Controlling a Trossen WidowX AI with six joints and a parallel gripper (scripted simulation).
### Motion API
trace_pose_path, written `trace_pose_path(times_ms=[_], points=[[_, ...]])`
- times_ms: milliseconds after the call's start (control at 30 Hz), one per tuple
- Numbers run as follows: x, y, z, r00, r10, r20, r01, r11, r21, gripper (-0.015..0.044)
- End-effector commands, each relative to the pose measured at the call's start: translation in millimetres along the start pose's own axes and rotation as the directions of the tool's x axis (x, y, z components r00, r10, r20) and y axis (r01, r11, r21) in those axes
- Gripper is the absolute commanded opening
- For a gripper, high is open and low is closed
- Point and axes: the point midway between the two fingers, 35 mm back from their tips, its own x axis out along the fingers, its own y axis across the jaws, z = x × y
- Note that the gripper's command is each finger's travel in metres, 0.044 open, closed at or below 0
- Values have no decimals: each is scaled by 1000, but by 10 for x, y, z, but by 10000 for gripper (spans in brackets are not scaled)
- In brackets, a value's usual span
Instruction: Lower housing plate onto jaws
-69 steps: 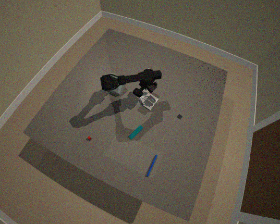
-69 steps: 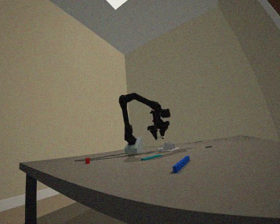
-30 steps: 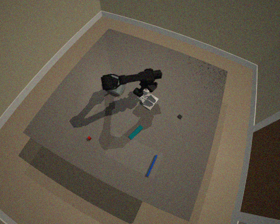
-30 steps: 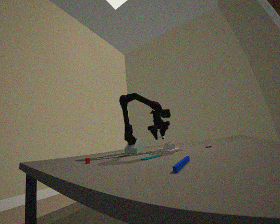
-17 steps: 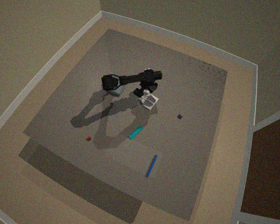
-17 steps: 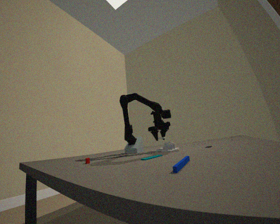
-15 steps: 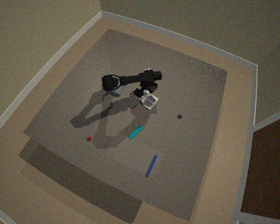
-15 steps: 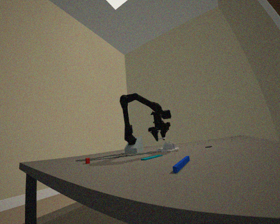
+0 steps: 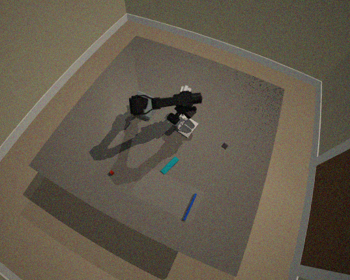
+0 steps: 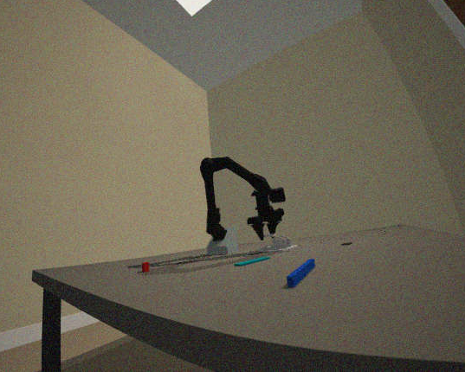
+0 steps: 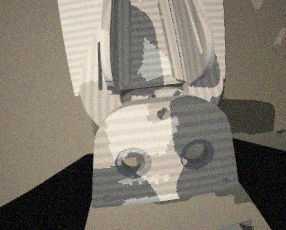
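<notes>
My gripper (image 9: 182, 115) (image 10: 268, 236) (image 11: 159, 152) points down and is shut on the housing plate, with one black finger at each side edge. The housing plate (image 11: 162, 135) is pale, with a rounded front edge and two round holes. It is held above the rear end of the white base (image 9: 195, 124) (image 11: 72, 45). Two long upright jaws, the left jaw (image 11: 120, 55) and the right jaw (image 11: 175, 40), stand side by side on the base in front of the plate. The stubs are not clearly visible, and I cannot tell the gap below the plate.
A teal bar (image 9: 170, 165) (image 10: 252, 261), a blue bar (image 9: 189, 207) (image 10: 301, 272), a red block (image 9: 111, 172) (image 10: 145, 267) and a small dark square (image 9: 225, 146) (image 10: 346, 244) lie on the table. A small white shape (image 9: 186, 88) shows behind the arm.
</notes>
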Motion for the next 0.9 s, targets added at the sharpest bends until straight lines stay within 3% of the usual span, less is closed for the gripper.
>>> trace_pose_path(times_ms=[0, 867], points=[[69, -8, -10, 1000, -4, 0, 4, 1000, -7, 351], [267, -24, -24, 1000, -7, 1, 7, 1000, -5, 351]])
